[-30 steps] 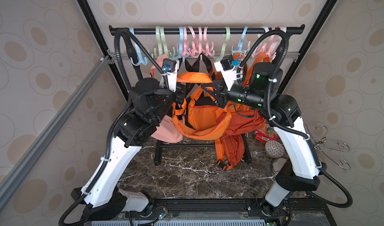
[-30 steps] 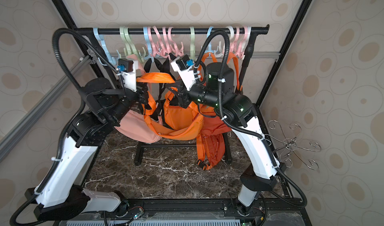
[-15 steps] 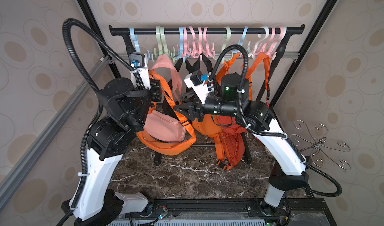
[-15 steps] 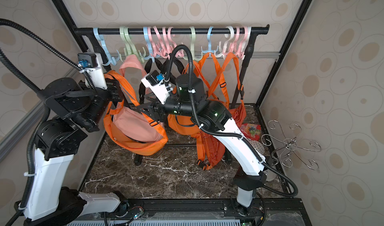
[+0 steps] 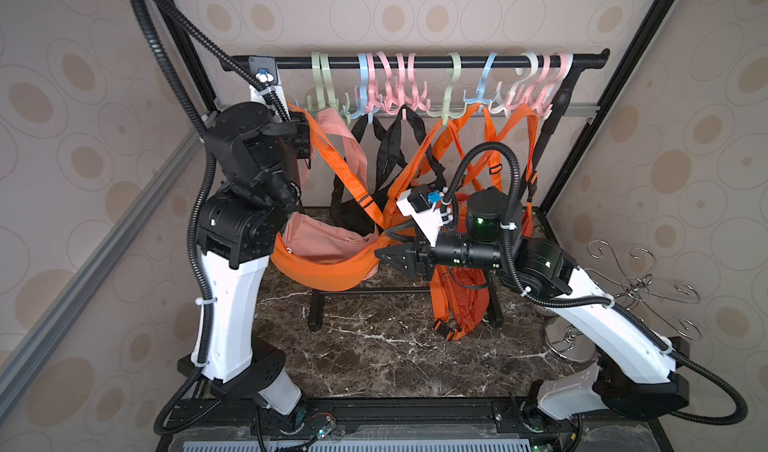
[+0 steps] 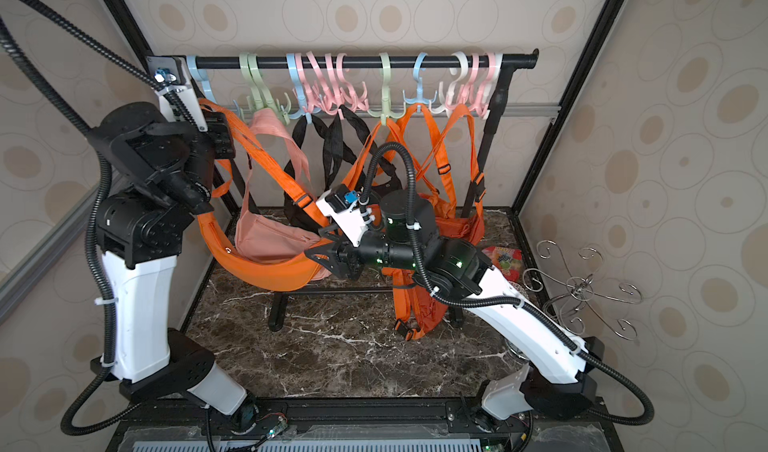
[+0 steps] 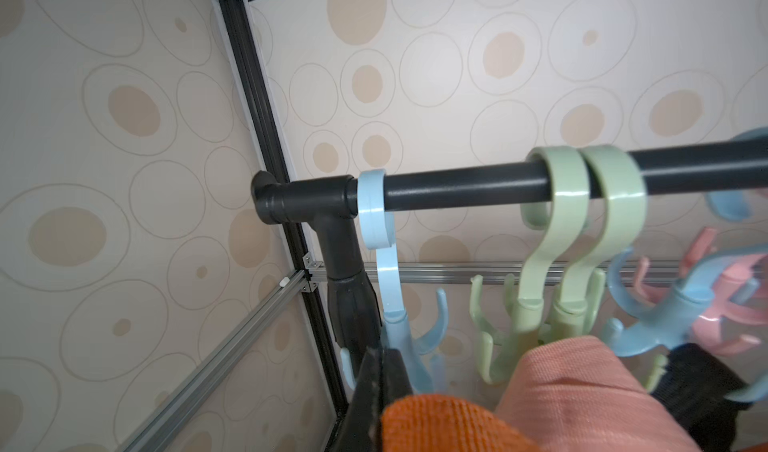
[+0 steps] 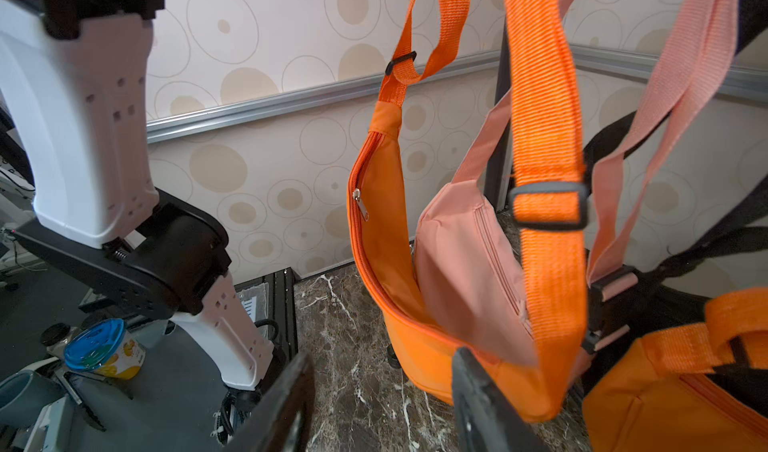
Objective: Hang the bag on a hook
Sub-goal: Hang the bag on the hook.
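Orange bag lifted, not yet hooked.
Left gripper clamps its strap, blue hook at 11 o'clock; right gripper, jaws half apart and empty, sits at the bag's 3 o'clock.

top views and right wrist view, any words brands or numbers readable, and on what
Nothing can be read in full.
Black joint housing of the left arm: small white lettering, too small to read.
Round can with blue lid and yellow label: print blurred, unreadable.
Red printed snack packet: print too small to read.
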You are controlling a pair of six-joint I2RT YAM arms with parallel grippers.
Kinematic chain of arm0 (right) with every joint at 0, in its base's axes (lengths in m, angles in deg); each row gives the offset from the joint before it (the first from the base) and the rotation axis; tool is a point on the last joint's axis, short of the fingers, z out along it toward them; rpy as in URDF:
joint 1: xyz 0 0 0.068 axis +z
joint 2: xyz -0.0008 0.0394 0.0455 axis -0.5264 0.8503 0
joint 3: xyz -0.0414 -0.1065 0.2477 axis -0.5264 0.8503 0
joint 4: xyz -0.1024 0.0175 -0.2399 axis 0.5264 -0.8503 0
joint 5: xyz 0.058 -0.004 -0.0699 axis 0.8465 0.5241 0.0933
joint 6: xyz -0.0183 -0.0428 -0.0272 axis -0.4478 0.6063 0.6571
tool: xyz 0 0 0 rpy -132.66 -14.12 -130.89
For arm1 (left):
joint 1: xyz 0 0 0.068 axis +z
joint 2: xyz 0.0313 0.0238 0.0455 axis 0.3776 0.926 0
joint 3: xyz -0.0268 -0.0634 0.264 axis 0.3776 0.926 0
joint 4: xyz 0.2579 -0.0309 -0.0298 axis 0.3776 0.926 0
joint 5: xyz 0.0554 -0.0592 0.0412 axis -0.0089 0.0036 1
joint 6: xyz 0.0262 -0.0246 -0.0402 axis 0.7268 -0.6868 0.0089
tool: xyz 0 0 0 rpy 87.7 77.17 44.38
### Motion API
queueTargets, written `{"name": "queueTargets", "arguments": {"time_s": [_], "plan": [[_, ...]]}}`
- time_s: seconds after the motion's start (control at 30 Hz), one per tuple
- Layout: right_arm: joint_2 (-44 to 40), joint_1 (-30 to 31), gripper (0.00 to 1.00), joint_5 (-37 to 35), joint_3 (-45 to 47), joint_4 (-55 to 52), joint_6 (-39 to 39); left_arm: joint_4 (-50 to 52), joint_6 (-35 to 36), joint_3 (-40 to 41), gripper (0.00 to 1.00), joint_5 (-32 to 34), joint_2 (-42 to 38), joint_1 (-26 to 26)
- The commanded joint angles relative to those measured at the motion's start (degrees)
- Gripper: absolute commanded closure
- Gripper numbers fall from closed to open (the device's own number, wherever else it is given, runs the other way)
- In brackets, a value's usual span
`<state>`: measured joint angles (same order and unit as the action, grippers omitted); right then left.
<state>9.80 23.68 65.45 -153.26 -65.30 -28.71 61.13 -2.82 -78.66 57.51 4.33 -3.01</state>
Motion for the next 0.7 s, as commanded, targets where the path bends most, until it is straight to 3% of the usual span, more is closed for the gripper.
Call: {"name": "queueTargets", "arguments": {"time_s": [0.0,0.2,0.37,0.67], "plan": [[-2.4,0.0,0.46,-2.9,5.1,2.3,-1.7,-0.3,-0.1,-0.6,1.0,-3.6,-0.4,4.7],[-6.6,0.0,0.48,-5.2,14.7,5.4,-4.3,-1.0,-3.9,-0.3,1.0,-9.8,0.0,13.4],[-7.0,-0.1,0.51,-6.0,17.6,6.2,-5.6,-2.0,-2.3,-0.4,1.0,-11.4,-0.2,14.7],[-6.7,-0.1,0.54,-6.1,19.6,8.1,-7.7,-7.2,1.1,-0.7,1.0,-8.6,0.5,15.4]]}}
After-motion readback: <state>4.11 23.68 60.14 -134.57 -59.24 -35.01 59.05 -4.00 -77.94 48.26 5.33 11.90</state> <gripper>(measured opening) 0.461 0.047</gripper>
